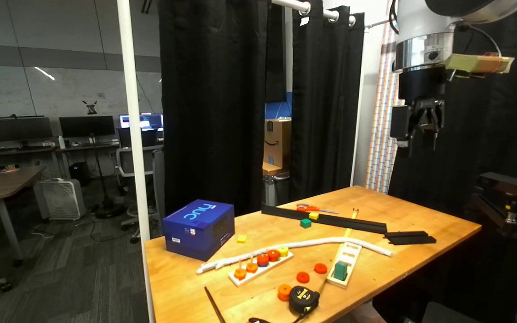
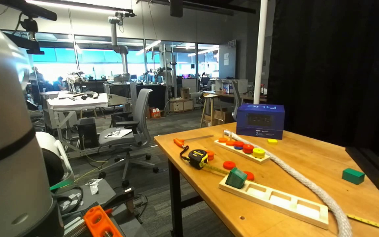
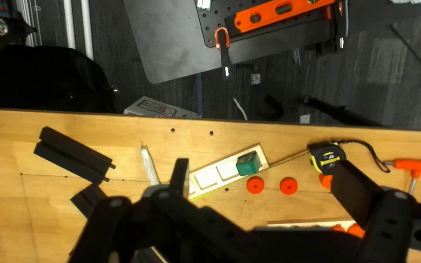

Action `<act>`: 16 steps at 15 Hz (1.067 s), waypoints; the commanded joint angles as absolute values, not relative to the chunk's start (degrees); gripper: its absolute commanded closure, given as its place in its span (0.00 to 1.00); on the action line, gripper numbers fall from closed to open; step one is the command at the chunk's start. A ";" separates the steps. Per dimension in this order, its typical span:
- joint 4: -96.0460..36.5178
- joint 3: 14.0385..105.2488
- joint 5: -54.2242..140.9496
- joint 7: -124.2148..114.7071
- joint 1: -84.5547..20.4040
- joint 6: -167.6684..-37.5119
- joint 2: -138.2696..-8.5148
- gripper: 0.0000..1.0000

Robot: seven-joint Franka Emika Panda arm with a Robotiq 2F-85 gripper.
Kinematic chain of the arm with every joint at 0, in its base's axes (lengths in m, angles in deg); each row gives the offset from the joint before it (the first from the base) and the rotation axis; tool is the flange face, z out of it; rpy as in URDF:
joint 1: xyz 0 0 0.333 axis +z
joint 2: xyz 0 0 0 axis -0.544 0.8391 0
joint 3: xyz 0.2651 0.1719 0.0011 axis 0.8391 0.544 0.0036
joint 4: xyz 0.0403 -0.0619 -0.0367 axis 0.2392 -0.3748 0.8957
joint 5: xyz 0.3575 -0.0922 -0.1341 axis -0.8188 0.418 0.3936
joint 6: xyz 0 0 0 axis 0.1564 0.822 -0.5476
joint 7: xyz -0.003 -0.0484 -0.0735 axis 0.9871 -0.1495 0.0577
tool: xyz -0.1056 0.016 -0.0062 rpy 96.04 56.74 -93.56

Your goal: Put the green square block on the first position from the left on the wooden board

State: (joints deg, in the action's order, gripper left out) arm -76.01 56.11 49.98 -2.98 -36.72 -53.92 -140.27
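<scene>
The pale wooden board (image 1: 352,255) with several recesses lies near a table edge; it also shows in an exterior view (image 2: 285,200) and the wrist view (image 3: 210,177). A green block (image 1: 340,270) sits in its end recess, at the left end in an exterior view (image 2: 236,178), where it looks tilted. It shows in the wrist view (image 3: 248,164). A second green block (image 1: 305,223) lies on the table by a black strip, also in an exterior view (image 2: 353,176). My gripper (image 1: 423,140) is open and empty, high above the table; its fingers (image 3: 267,182) are wide apart.
A tape measure (image 1: 303,299) has its tape running under the board. A white rope (image 2: 303,174) crosses beside the board. Red rings (image 3: 255,185), a peg strip (image 1: 263,269), a blue box (image 1: 200,229), black strips (image 3: 73,155) and yellow blocks (image 1: 242,239) lie around.
</scene>
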 commanded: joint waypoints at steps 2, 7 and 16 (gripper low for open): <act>-79.92 49.81 50.31 9.96 -36.86 -53.70 -142.79 0.00; -81.91 50.06 49.62 7.49 -38.95 -55.50 -142.14 0.00; -83.92 50.74 49.60 5.64 -40.04 -57.21 -144.35 0.00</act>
